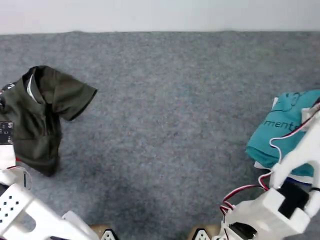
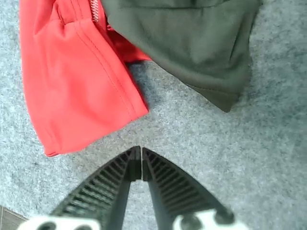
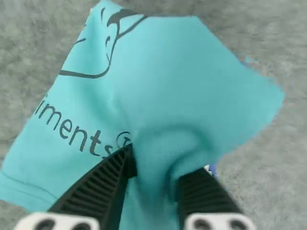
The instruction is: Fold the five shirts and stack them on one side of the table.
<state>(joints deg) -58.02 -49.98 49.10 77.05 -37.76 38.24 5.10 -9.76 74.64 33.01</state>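
A teal printed shirt [image 3: 168,86] is clamped by the right gripper [image 3: 156,165]. Red shirt [image 2: 72,81] and olive shirt [image 2: 192,43] beyond the closed left gripper [image 2: 141,155] are judged unfolded.

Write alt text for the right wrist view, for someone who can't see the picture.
The right claw grips a bunched fold of a teal shirt, with cloth puckered between its two black ribbed fingers. The shirt carries dark printed lettering and line art and lies on a grey felt-like table surface.
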